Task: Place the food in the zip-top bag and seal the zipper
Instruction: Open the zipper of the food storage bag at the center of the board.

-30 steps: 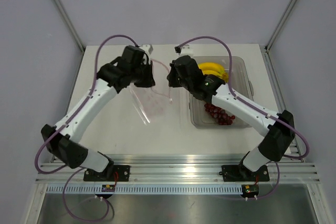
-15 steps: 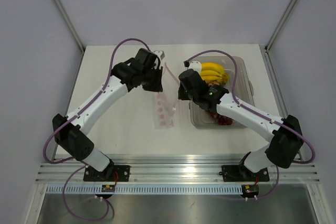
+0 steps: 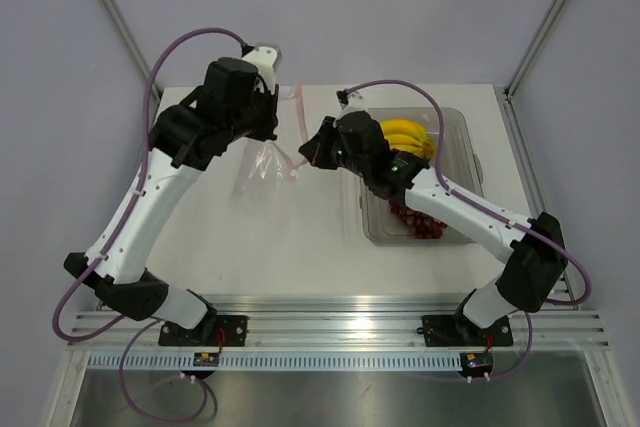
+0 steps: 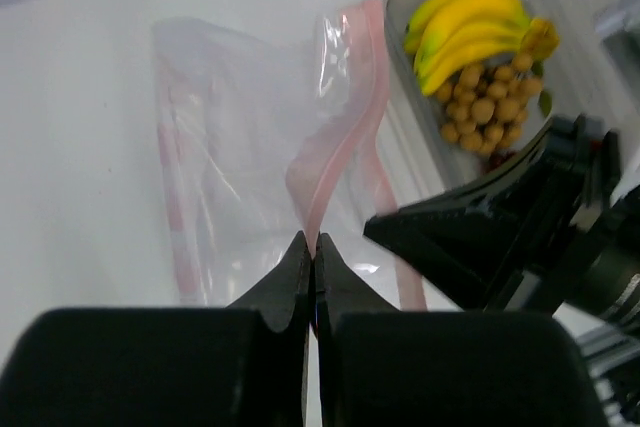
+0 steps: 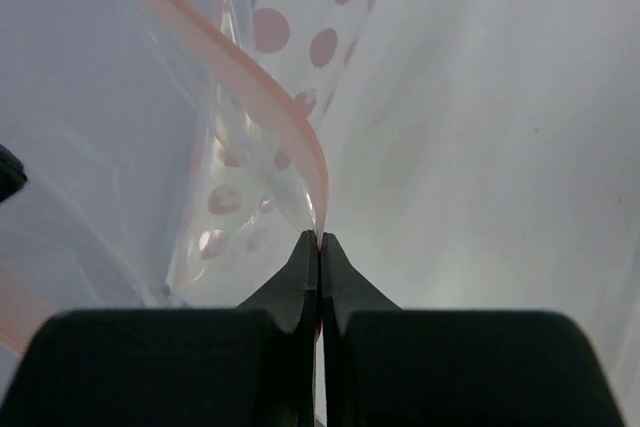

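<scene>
Left gripper point(image 4: 312, 245): clamped on zipper point(image 4: 340, 132), raised left of tray point(image 3: 463, 147).
Right gripper point(image 5: 318, 242): clamped on zipper, by tray's left wall.
Zip-top bag point(image 4: 230, 147): hangs between both.

Left arm point(image 3: 140, 222) and right arm point(image 3: 465, 209) are wearing white shells between black joints; purple cables point(image 3: 390, 83) are looping toward twelve o'clock; left gripper point(image 4: 311, 242) and right gripper point(image 5: 319, 239) are showing black tapered fingers point(image 4: 285, 287)
</scene>
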`<state>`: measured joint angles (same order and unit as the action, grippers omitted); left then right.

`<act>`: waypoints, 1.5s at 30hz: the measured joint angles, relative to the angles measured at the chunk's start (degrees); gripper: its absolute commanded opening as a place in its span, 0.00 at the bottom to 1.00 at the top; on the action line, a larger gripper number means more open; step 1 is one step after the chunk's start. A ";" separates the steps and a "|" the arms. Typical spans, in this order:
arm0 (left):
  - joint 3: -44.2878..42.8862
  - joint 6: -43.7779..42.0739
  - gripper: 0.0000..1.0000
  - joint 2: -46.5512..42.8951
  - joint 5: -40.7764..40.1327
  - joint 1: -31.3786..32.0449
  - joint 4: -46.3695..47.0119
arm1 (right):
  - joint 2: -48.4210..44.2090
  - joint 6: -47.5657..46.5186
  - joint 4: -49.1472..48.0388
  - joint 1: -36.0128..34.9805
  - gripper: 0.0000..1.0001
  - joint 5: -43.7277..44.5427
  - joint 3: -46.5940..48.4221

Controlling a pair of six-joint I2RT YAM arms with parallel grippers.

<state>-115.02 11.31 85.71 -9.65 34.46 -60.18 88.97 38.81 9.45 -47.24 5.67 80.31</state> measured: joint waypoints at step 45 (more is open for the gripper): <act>38.29 9.22 0.00 -1.22 11.34 1.14 19.65 | -1.36 0.00 7.98 0.13 0.14 8.11 -13.35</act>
<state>-76.73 20.53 84.49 1.69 35.59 -40.53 87.61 38.81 17.43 -47.11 13.78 66.96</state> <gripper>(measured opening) 0.008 0.278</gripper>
